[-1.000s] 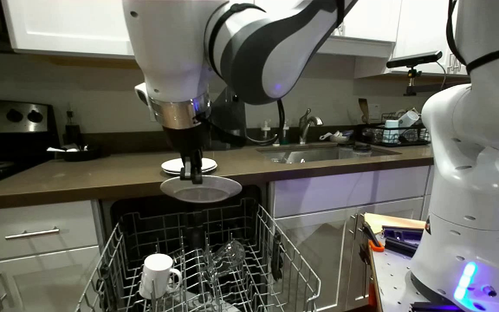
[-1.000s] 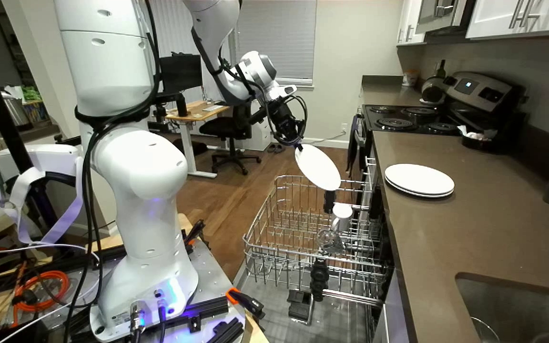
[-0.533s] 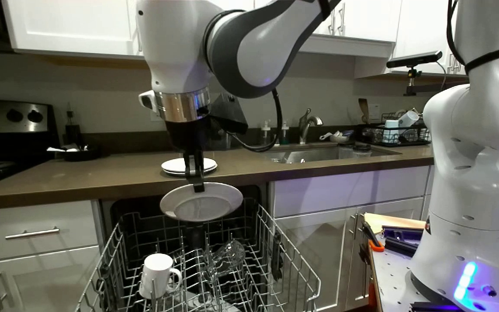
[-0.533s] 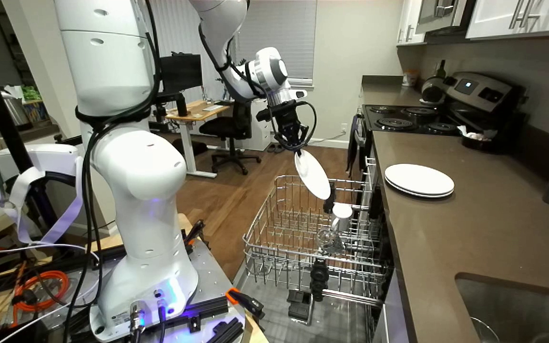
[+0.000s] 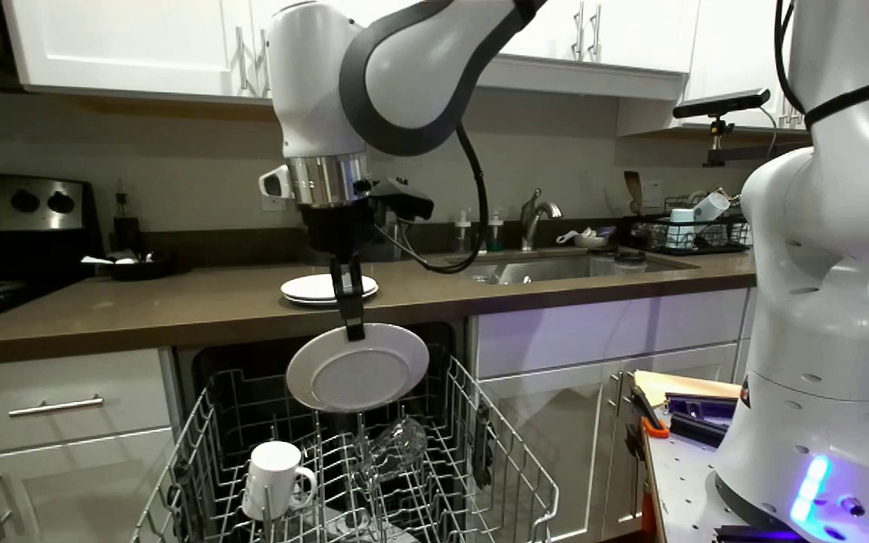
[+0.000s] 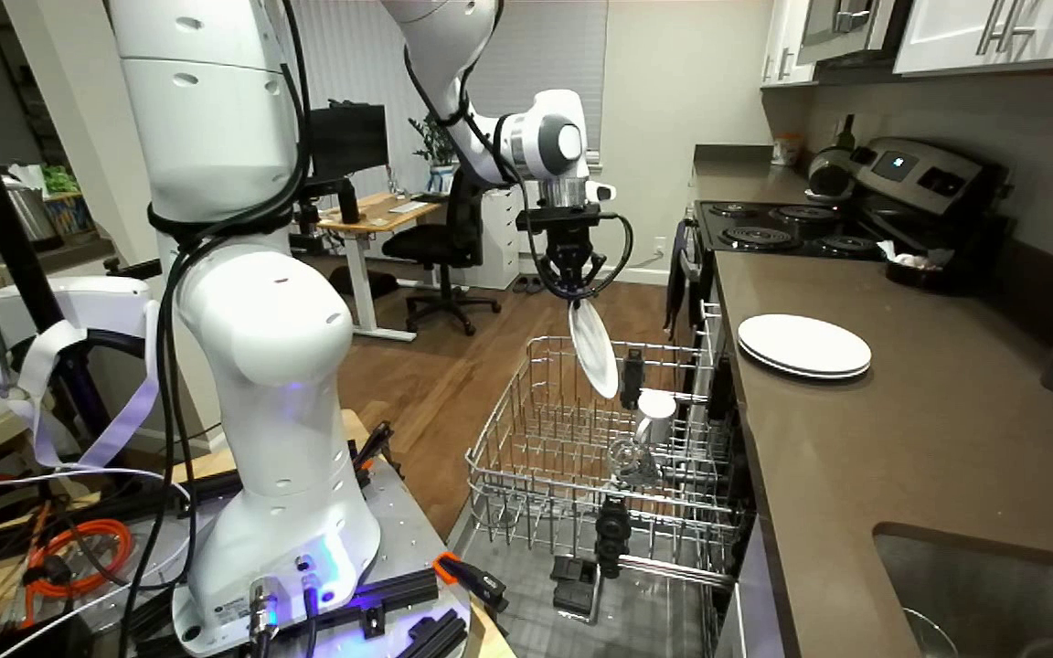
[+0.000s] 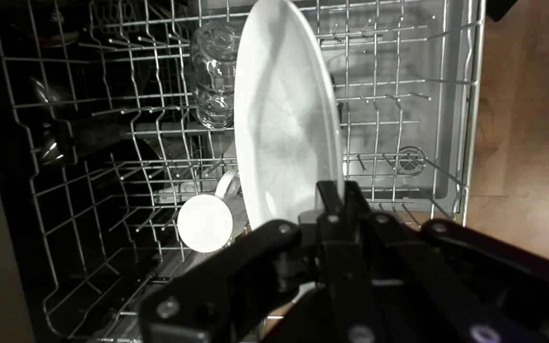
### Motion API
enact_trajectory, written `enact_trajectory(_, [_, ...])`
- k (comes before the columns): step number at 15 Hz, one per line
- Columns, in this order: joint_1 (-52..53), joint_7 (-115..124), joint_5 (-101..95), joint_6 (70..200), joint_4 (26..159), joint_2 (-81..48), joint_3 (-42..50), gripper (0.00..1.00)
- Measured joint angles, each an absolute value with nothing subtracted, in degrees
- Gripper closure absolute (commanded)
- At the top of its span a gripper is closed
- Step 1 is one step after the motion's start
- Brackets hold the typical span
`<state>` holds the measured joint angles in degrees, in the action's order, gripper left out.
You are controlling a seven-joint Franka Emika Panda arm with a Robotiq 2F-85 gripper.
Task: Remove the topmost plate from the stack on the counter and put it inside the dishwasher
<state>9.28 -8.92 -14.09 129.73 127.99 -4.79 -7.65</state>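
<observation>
Wrist view puts the gripper [image 7: 342,191] pinched narrow on the rim of the white plate [image 7: 286,114], right of the mug [image 7: 205,224], so I'd call the lifting done. In an exterior view the stack [image 6: 803,344] sits well to the right, on the counter [image 6: 892,439]. What's left, I'd judge, is settling the plate into the dishwasher [image 6: 654,621] and letting go: it hangs steeply tilted, low over the pulled-out rack [image 7: 475,83], and I can't tell whether the two touch. The plate looks plain, round, shallow, faintly shadowed.
</observation>
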Motion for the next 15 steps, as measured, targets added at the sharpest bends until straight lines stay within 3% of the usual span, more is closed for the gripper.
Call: enact_trajectory(15, [8.39,-15.86,-3.59,125.54,125.32,-8.33,-8.52,0.95])
